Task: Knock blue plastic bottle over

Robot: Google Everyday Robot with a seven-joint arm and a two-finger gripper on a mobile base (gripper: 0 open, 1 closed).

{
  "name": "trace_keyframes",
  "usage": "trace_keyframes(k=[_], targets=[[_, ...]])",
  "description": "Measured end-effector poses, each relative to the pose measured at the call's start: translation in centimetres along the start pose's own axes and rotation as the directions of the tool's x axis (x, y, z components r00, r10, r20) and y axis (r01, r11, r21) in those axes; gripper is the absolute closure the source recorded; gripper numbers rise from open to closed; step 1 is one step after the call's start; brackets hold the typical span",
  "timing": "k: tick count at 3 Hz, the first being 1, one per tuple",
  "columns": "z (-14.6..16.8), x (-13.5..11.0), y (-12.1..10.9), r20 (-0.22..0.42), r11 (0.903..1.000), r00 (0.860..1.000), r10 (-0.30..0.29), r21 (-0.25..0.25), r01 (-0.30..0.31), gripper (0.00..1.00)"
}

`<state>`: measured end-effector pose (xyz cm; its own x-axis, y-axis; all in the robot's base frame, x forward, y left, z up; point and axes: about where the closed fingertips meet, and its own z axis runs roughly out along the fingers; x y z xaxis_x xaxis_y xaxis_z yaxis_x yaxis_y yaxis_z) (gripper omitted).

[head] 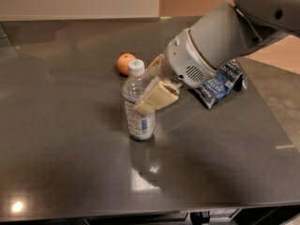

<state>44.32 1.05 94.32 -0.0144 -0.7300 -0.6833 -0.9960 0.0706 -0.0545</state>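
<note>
The blue plastic bottle (138,111) is clear, with a white cap and a blue-and-white label. It stands upright near the middle of the dark table (56,139). My gripper (146,89) reaches in from the upper right and is closing. One cream finger (156,97) lies against the bottle's right front side at mid height. The other finger (155,63) shows behind the bottle's shoulder. The bottle's upper body sits between them.
An orange (125,63) lies just behind the bottle. A crinkled dark-blue snack bag (220,84) lies to the right, partly under my arm (220,36). The table's front edge runs along the bottom, its right edge beside a lighter floor.
</note>
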Motion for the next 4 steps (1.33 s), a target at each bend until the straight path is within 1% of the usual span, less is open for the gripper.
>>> trace_keyframes(k=[1, 2, 3, 4], targets=[[-2.1, -0.3, -1.2, -0.074, 0.9999, 0.997, -0.002, 0.013, 0.003, 0.88], [-4.2, -0.5, -2.5, -0.184, 0.9987, 0.982, -0.044, 0.02, 0.048, 1.0], [-4.7, -0.4, -2.9, -0.329, 0.9898, 0.934, -0.14, -0.021, 0.141, 1.0], [-3.5, 0.0, -2.4, -0.449, 0.9598, 0.848, -0.281, -0.141, 0.243, 1.0]])
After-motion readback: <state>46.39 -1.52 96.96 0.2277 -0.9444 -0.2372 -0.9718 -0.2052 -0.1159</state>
